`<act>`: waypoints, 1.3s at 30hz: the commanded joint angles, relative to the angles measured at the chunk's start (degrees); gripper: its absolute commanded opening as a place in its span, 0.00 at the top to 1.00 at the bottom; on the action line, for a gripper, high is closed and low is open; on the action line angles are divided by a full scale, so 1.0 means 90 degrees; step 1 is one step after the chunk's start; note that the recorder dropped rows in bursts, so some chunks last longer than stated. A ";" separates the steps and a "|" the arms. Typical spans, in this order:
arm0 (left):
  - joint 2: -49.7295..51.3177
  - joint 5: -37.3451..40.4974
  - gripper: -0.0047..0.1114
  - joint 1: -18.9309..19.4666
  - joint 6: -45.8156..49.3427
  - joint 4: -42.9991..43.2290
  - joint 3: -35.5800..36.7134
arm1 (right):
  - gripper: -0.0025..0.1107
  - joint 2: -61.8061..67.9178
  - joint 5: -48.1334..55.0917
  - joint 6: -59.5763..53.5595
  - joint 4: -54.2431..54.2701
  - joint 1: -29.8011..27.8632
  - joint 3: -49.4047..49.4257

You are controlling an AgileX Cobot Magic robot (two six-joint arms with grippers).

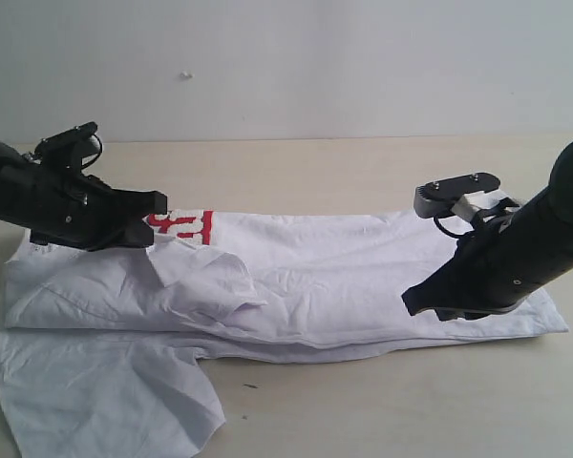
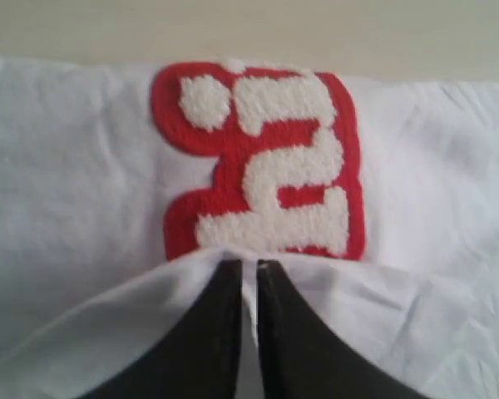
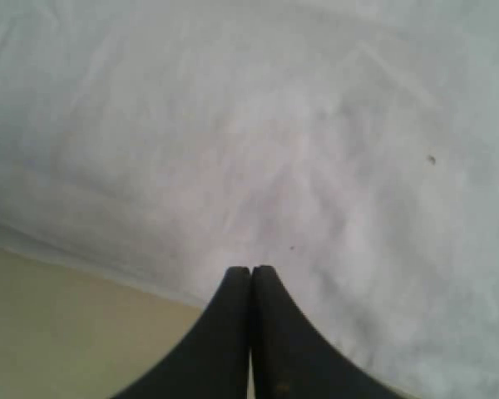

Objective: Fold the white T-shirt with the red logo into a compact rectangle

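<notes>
The limp, thin shirt (image 1: pixel 344 272) wants pinching at its edges; left gripper (image 2: pixel 248 266) is slightly open at a fold by the logo (image 2: pixel 262 162); right gripper (image 3: pixel 250 271) sits closed.

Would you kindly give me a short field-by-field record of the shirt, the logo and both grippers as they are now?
garment: thin white cotton T-shirt, partly folded lengthwise on the beige table
logo: red band with fluffy white letters, partly covered by a fold
left gripper: slightly open, at a shirt fold beside the logo
right gripper: shut, over the shirt's other end, near its edge
</notes>
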 commanded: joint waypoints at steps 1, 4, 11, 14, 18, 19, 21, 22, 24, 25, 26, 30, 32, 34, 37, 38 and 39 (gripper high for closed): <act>0.0056 -0.0750 0.69 -0.0018 0.0041 -0.0083 -0.0135 | 0.98 -0.0053 -0.0044 -0.0040 -0.0031 -0.0017 0.0031; 0.0056 -0.0775 0.52 -0.0018 0.0317 -0.0032 -0.0147 | 0.98 -0.0053 -0.0049 -0.0040 0.0074 -0.0017 0.0031; -0.0010 0.0970 0.57 -0.0018 0.0187 0.0090 -0.0147 | 0.98 -0.0053 -0.0049 -0.0040 0.0074 -0.0017 0.0031; -0.0010 0.1780 0.69 -0.0018 -0.0214 0.0201 -0.0147 | 0.98 -0.0053 -0.0049 -0.0055 0.0073 -0.0017 0.0031; -0.0010 0.2172 0.73 -0.0018 -0.0314 0.0207 -0.0135 | 0.98 -0.0053 -0.0035 -0.0052 0.0073 -0.0017 0.0031; -0.0010 0.2298 0.73 -0.0018 -0.0314 0.0207 -0.0118 | 0.98 -0.0053 -0.0035 -0.0052 0.0073 -0.0017 0.0031; -0.0010 0.2668 0.75 -0.0018 -0.0297 0.0428 -0.0102 | 0.98 -0.0053 -0.0035 -0.0052 0.0073 -0.0017 0.0031; -0.0010 0.2793 0.77 -0.0018 -0.0297 0.0650 -0.0092 | 0.98 -0.0053 -0.0035 -0.0052 0.0073 -0.0017 0.0031; -0.0010 0.2694 0.86 -0.0018 -0.0583 0.1392 -0.0060 | 0.98 -0.0053 -0.0035 -0.0052 0.0073 -0.0017 0.0031; -0.0010 0.2496 0.92 -0.0018 -0.0916 0.1762 -0.0020 | 0.98 -0.0053 -0.0047 -0.0052 0.0073 -0.0017 0.0031; -0.0010 0.2265 0.96 -0.0018 -0.1132 0.2055 0.0027 | 0.98 -0.0053 -0.0047 -0.0052 0.0073 -0.0017 0.0031; -0.0010 0.1439 0.96 -0.0018 -0.1361 0.2248 0.0107 | 0.98 -0.0053 -0.0059 -0.0052 0.0073 -0.0017 0.0031; -0.0010 0.1092 0.96 -0.0035 -0.1316 0.2141 0.0107 | 0.98 -0.0053 -0.0048 -0.0052 0.0073 -0.0017 0.0031; 0.0004 0.0854 0.96 -0.0035 -0.1277 0.1950 0.0107 | 0.98 -0.0053 -0.0048 -0.0052 0.0073 -0.0017 0.0031; 0.0119 0.0750 0.96 -0.0035 -0.0969 0.1516 0.0107 | 0.98 -0.0053 -0.0063 -0.0052 0.0073 -0.0017 0.0031; 0.0198 0.0750 0.96 -0.0035 -0.0826 0.1372 0.0107 | 0.98 -0.0053 -0.0063 -0.0052 0.0073 -0.0017 0.0031; 0.0292 0.0750 0.96 -0.0035 -0.0711 0.1208 0.0107 | 0.98 -0.0053 -0.0074 -0.0052 0.0073 -0.0017 0.0031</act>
